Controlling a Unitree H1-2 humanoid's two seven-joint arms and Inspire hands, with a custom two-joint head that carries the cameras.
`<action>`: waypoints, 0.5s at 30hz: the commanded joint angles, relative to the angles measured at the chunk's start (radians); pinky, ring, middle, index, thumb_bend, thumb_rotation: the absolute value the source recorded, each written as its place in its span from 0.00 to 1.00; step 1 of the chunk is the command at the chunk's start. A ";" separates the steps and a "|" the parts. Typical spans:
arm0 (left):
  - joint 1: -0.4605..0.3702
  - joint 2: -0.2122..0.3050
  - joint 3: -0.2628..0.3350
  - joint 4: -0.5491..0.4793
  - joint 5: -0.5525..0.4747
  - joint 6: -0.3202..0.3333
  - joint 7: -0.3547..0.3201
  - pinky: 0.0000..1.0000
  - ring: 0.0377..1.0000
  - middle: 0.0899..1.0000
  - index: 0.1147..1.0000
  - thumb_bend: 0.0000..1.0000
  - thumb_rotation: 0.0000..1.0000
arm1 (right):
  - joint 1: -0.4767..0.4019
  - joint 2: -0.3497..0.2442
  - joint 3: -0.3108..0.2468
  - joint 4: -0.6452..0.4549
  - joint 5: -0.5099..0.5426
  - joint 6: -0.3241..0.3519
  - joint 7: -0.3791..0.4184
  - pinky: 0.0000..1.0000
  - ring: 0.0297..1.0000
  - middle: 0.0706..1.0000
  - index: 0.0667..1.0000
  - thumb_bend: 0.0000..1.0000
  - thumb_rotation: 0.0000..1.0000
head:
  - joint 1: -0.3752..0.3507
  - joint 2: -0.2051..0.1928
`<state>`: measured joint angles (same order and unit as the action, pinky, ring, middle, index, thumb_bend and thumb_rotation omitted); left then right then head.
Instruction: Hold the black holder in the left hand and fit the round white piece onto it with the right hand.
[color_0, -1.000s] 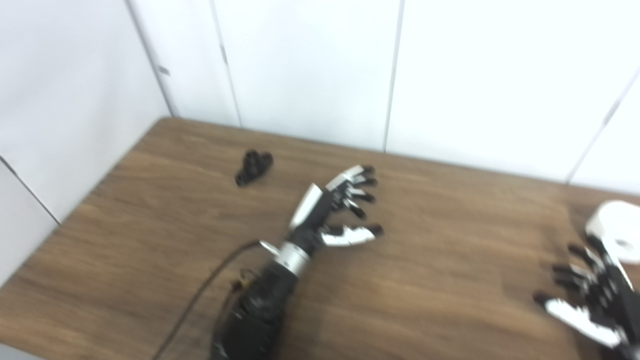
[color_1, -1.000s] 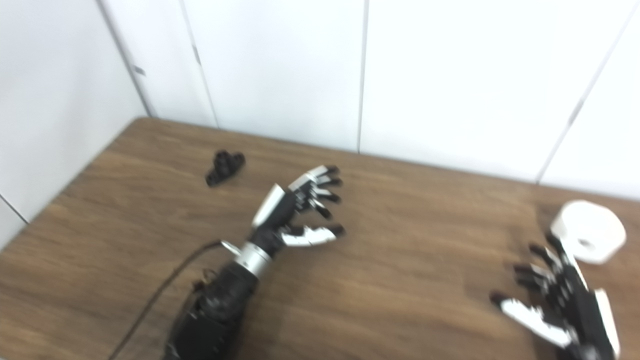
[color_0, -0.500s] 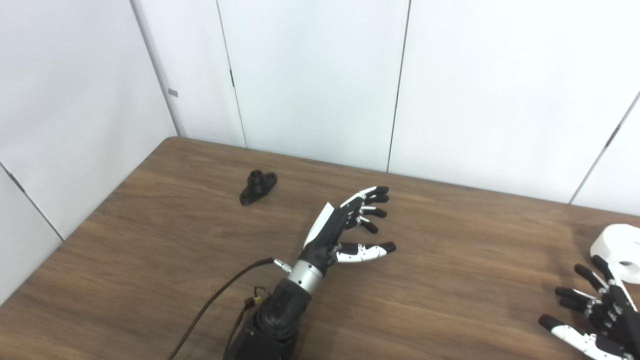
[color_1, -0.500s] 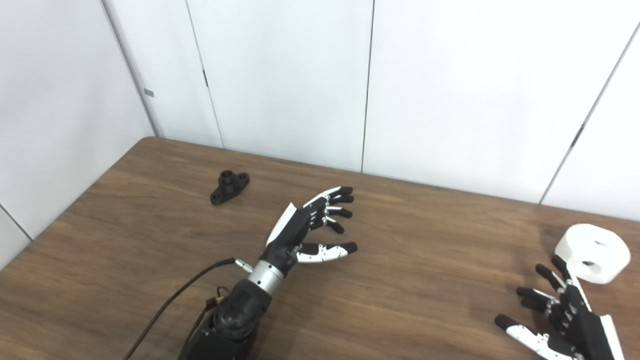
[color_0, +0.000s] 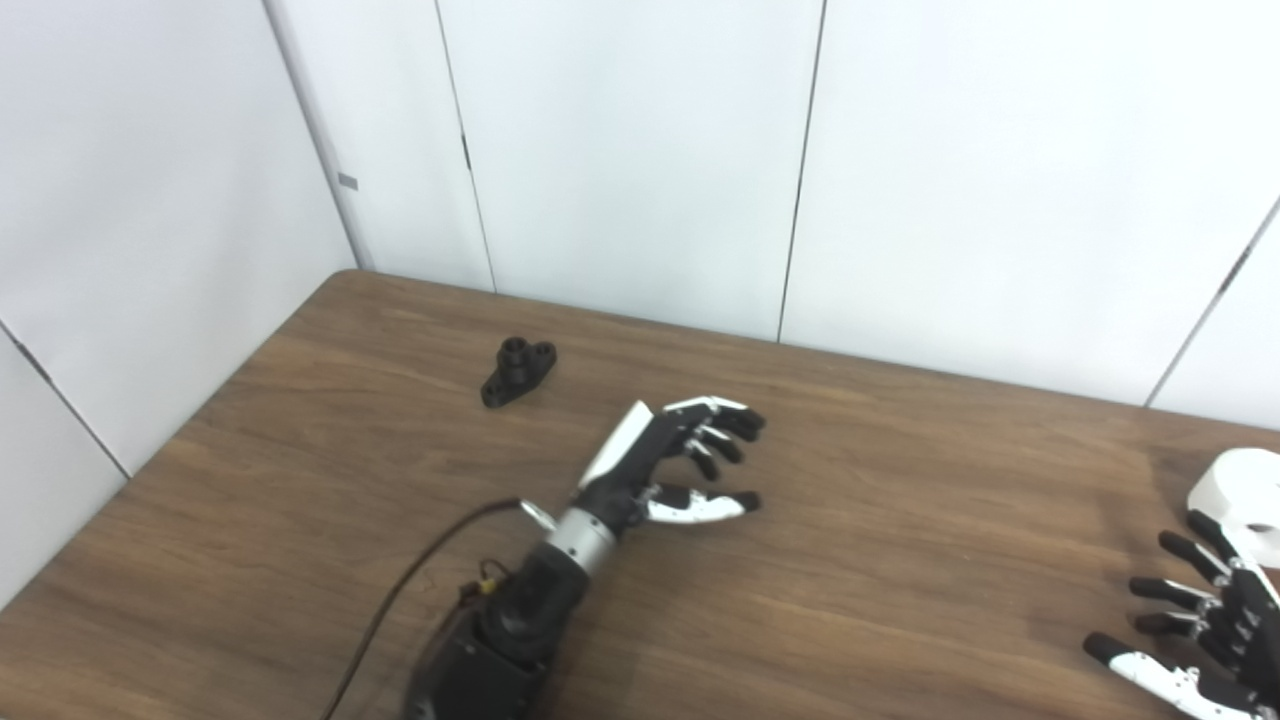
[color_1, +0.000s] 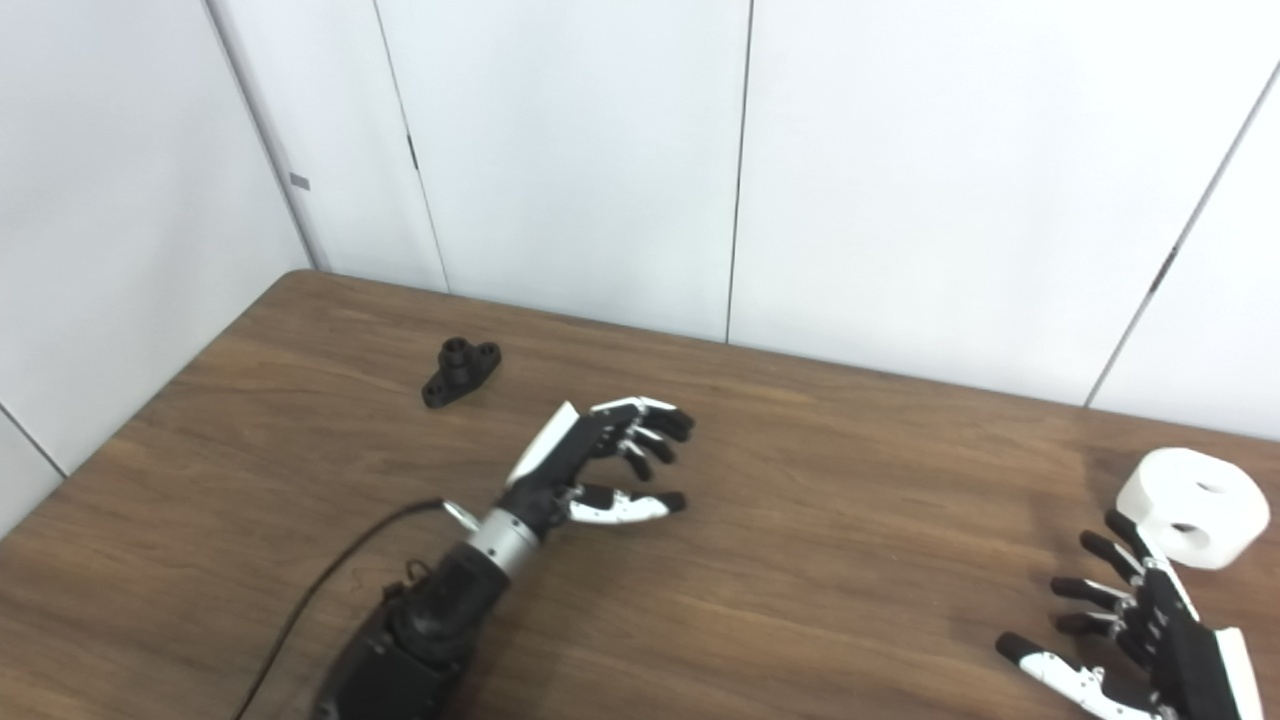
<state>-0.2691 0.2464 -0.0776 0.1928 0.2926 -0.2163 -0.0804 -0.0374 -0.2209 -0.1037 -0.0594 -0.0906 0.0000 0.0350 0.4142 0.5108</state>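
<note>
Left eye view: the table (color_0: 900, 560) runs back to white wall panels, and its left edge slants toward the near left corner. The holder (color_0: 518, 371) lies flat near the back left, clear of both edges, with bare wood all round it. The left hand (color_0: 668, 462) is over the middle of the table, well apart from the holder; its fingers are loosely curled and spread, the thumb stretched out below them, and it holds nothing. At the right border the white piece (color_0: 1245, 493) is cut off by the frame. The right hand (color_0: 1205, 640) sits low beside it, fingers splayed wide and empty.

Right eye view: the white piece (color_1: 1193, 506) shows whole, resting near the table's right end. The right hand's fingertips (color_1: 1120, 522) reach just beside its near side; whether they touch cannot be told. A wide stretch of open wood separates the two hands.
</note>
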 joint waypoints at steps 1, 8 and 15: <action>-0.053 0.025 0.006 -0.040 0.005 -0.009 -0.002 0.52 0.61 0.65 0.65 0.71 0.00 | -0.016 -0.018 -0.007 -0.018 -0.009 -0.006 -0.009 0.58 0.66 0.83 0.89 0.72 0.00 | 0.001 0.001; -0.061 0.070 0.017 -0.045 0.025 -0.053 0.030 0.53 0.67 0.76 0.71 0.71 0.00 | -0.015 -0.021 -0.008 -0.014 -0.009 -0.015 -0.007 0.58 0.65 0.82 0.89 0.72 0.00 | 0.015 0.004; -0.065 0.134 0.059 -0.076 0.191 -0.043 0.124 0.71 0.81 0.86 0.84 0.77 0.00 | -0.009 -0.022 -0.010 -0.027 -0.007 -0.005 -0.006 0.60 0.66 0.83 0.89 0.70 0.00 | 0.017 0.006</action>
<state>-0.2890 0.3473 -0.0410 0.1594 0.4556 -0.2455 -0.0014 -0.0364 -0.2249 -0.1023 -0.0604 -0.0965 0.0004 0.0363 0.4295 0.5139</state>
